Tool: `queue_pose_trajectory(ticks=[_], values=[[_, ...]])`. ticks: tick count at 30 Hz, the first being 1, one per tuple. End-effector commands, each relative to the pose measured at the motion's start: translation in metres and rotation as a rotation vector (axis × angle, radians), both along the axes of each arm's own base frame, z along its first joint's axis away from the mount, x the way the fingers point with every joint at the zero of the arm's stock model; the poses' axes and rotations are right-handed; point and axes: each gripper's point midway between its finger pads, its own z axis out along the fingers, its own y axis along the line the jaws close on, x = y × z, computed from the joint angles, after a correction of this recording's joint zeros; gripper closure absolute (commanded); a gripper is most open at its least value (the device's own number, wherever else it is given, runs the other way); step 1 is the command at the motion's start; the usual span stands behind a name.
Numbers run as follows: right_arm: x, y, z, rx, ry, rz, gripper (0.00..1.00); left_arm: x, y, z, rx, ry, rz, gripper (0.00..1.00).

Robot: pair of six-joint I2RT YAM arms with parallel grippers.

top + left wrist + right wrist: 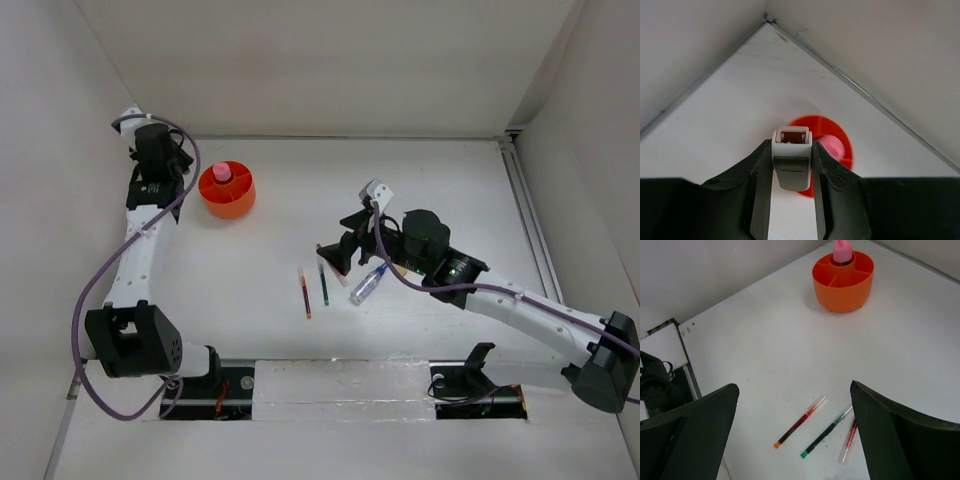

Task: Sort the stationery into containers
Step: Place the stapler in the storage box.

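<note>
The round orange tub stands at the back left with the pink-capped bottle upright in its centre. My left gripper is just left of the tub, shut on a small white piece; the tub and pink cap lie right behind it. My right gripper is open and empty above the pens: a red one, a dark-green one and a second red one. The clear blue-capped bottle lies beside the right gripper. A tan piece shows partly from under the right arm.
White walls close the table at the back and both sides, with a metal rail along the right edge. The tub is far ahead of the right wrist. The right arm lies across the near right.
</note>
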Motion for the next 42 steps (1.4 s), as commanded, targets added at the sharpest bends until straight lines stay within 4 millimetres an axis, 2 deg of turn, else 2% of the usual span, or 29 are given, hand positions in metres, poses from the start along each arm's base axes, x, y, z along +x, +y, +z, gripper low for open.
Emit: queue_pose_trajectory(ticks=[1, 4, 7, 11, 13, 15, 19, 24, 27, 32, 33, 35, 37, 38, 40, 41, 42], values=[[-0.015, -0.006, 0.013, 0.043, -0.026, 0.041, 0.01, 0.022, 0.016, 0.044, 0.148, -0.111, -0.090, 1.00], [-0.024, -0.005, 0.013, 0.049, -0.028, 0.075, 0.01, 0.046, 0.027, 0.045, 0.244, -0.089, -0.086, 1.00], [-0.031, -0.003, 0.003, 0.034, -0.013, 0.102, 0.01, 0.067, 0.027, 0.032, 0.373, -0.057, -0.158, 1.00], [-0.040, 0.001, 0.006, 0.041, -0.018, 0.131, 0.01, 0.085, 0.039, 0.025, 0.443, -0.060, -0.142, 1.00], [-0.046, 0.004, 0.006, 0.047, -0.007, 0.152, 0.01, 0.098, 0.045, 0.021, 0.423, -0.068, -0.212, 1.00], [-0.051, 0.006, 0.006, 0.047, -0.007, 0.172, 0.01, 0.100, 0.053, 0.022, 0.409, -0.077, -0.221, 1.00], [-0.053, 0.008, -0.001, 0.026, 0.011, 0.173, 0.01, 0.110, 0.025, 0.012, 0.400, -0.124, -0.414, 1.00], [-0.049, 0.009, -0.003, 0.012, 0.010, 0.162, 0.01, 0.127, 0.007, -0.022, 0.349, -0.091, -0.539, 1.00], [-0.054, 0.010, -0.003, 0.018, 0.021, 0.185, 0.01, 0.130, -0.001, -0.028, 0.332, -0.096, -0.592, 1.00], [-0.058, 0.008, 0.005, 0.043, 0.022, 0.179, 0.01, 0.136, 0.003, -0.052, 0.314, -0.061, -0.571, 1.00], [-0.058, 0.008, 0.000, 0.035, 0.029, 0.179, 0.01, 0.136, 0.004, -0.050, 0.318, -0.069, -0.570, 1.00], [-0.058, 0.006, 0.003, 0.041, 0.022, 0.170, 0.01, 0.139, 0.004, -0.061, 0.309, -0.050, -0.573, 1.00], [-0.061, 0.007, 0.001, 0.034, 0.028, 0.179, 0.01, 0.139, 0.001, -0.061, 0.296, -0.055, -0.583, 1.00], [-0.061, 0.007, 0.001, 0.034, 0.028, 0.179, 0.01, 0.138, 0.001, -0.072, 0.286, -0.034, -0.586, 1.00], [-0.061, 0.007, 0.001, 0.034, 0.028, 0.179, 0.01, 0.137, 0.002, -0.070, 0.289, -0.052, -0.573, 1.00], [-0.060, 0.008, -0.002, 0.027, 0.034, 0.179, 0.01, 0.132, 0.001, -0.078, 0.284, -0.042, -0.574, 1.00], [-0.060, 0.008, -0.002, 0.027, 0.034, 0.179, 0.01, 0.131, 0.001, -0.072, 0.294, -0.061, -0.571, 1.00]])
